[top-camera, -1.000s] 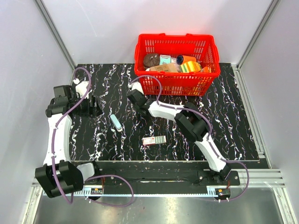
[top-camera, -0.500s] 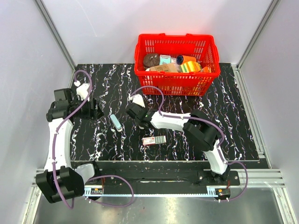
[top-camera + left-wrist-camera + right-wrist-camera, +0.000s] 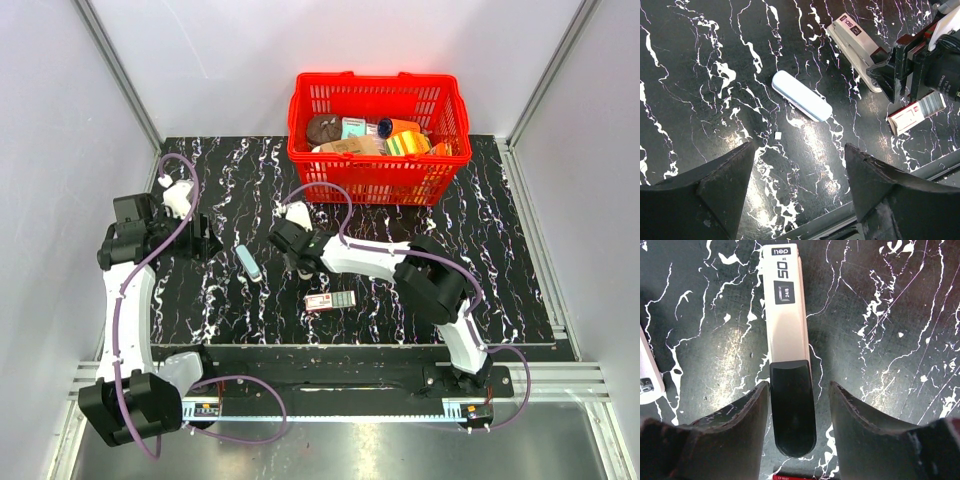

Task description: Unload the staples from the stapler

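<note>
The pale-blue stapler (image 3: 249, 262) (image 3: 801, 95) lies flat on the black marbled mat, with nothing touching it. My left gripper (image 3: 205, 242) (image 3: 799, 150) hovers to its left, open and empty. The stapler sits just beyond the fingertips in the left wrist view. My right gripper (image 3: 296, 255) (image 3: 799, 386) is to the stapler's right. It stands open astride the black end of a white bar-shaped device (image 3: 785, 315) (image 3: 852, 42) marked 50, which lies on the mat. There is a clear gap on the right side. The left finger (image 3: 747, 410) is very close to the black end.
A flat red-and-white small box (image 3: 330, 301) (image 3: 916, 112) lies near the front of the mat, just below the right gripper. A red basket (image 3: 375, 180) full of items stands at the back. A tiny white chip (image 3: 778, 134) lies near the stapler.
The right gripper moved down and toward the front with the white device, and its jaws have spread apart from it. The left arm shifted slightly toward the front.
</note>
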Motion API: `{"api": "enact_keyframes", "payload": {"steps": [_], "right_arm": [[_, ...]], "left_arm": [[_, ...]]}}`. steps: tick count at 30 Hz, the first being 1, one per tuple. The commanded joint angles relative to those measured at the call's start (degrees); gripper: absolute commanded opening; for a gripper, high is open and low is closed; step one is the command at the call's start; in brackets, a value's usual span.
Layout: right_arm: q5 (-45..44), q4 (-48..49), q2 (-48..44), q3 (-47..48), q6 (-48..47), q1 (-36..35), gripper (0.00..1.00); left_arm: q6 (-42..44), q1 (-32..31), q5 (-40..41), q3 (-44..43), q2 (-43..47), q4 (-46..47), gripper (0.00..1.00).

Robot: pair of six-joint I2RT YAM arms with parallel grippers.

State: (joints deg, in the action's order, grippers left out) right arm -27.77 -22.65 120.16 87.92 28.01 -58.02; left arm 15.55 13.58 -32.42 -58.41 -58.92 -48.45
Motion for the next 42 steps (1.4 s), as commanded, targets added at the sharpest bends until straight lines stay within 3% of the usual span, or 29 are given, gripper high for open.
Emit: {"api": "enact_keyframes", "payload": {"steps": [1, 5, 8, 13, 16, 22, 33, 42], "right_arm": [[-0.44, -1.95, -3.27, 3.75, 1.61, -0.16, 0.55], [-0.01, -3.62, -2.04, 5.50, 1.52, -0.08, 0.51], [0.79, -4.41, -0.81, 6.56, 1.52, 0.01, 0.45], [2.45, -5.56, 0.69, 7.79, 1.87, 0.80, 0.34], [3.51, -6.96, 1.22, 8.49, 2.05, 1.42, 0.33], [4.30, -8.11, 1.57, 8.85, 1.87, 1.68, 0.43], [4.92, -9.68, 3.76, 11.31, 1.61, 2.03, 0.40], [5.62, -9.95, 4.38, 11.40, 1.87, 2.65, 0.37]], "left_arm": [[0.97, -0.14, -1.41, 0.75, 1.52, 1.51, 0.77], [0.53, -1.45, -0.36, 3.39, 4.41, 5.89, 0.79], [0.27, -5.31, 2.09, 5.06, 6.97, 8.89, 0.84], [-1.13, -11.64, 4.29, 4.89, 5.66, 10.21, 0.84], [-1.66, -13.23, 4.91, 4.80, 3.72, 10.91, 0.84], [-2.72, -15.95, 4.92, 5.15, 2.49, 13.02, 0.91], [-3.42, -21.40, 10.01, 5.33, 2.23, 13.99, 0.97], [-4.04, -23.07, 11.15, 6.20, 1.87, 14.78, 0.92]]}}
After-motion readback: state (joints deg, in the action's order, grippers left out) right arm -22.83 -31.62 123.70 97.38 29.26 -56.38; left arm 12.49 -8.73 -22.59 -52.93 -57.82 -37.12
